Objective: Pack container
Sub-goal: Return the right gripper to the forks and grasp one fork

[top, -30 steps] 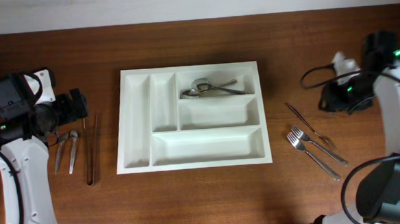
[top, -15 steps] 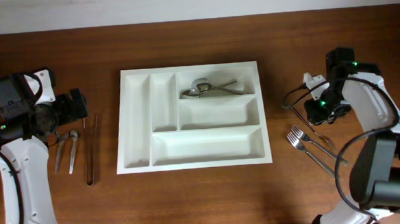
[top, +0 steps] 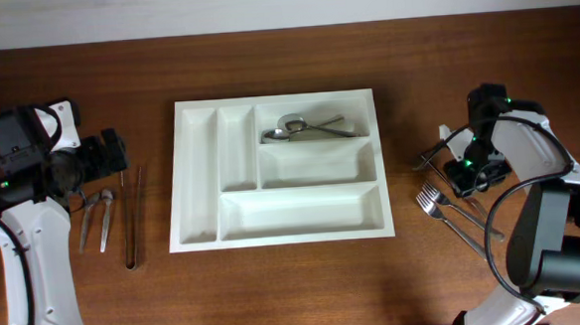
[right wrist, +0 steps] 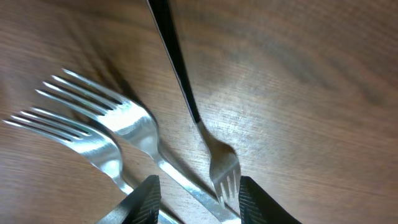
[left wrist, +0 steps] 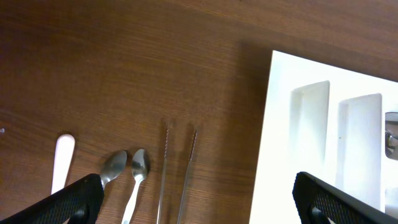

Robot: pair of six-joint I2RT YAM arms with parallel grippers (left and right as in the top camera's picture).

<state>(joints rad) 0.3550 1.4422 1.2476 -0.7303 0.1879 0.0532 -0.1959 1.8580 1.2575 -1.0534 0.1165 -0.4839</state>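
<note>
Your right jaws dropped over forks (right wrist: 127,121) beside the tray (top: 275,102), spread, empty; left jaws gaped; only spoons (top: 303,129) were packed.

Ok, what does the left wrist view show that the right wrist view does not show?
Only left wrist: two spoons, a long thin metal tool, a white handle and a corner of the container. Only right wrist: two large forks and a small dark-handled fork. Both: the wooden table, and black fingers at the bottom edge: left fingers in one, right fingers in the other.
</note>
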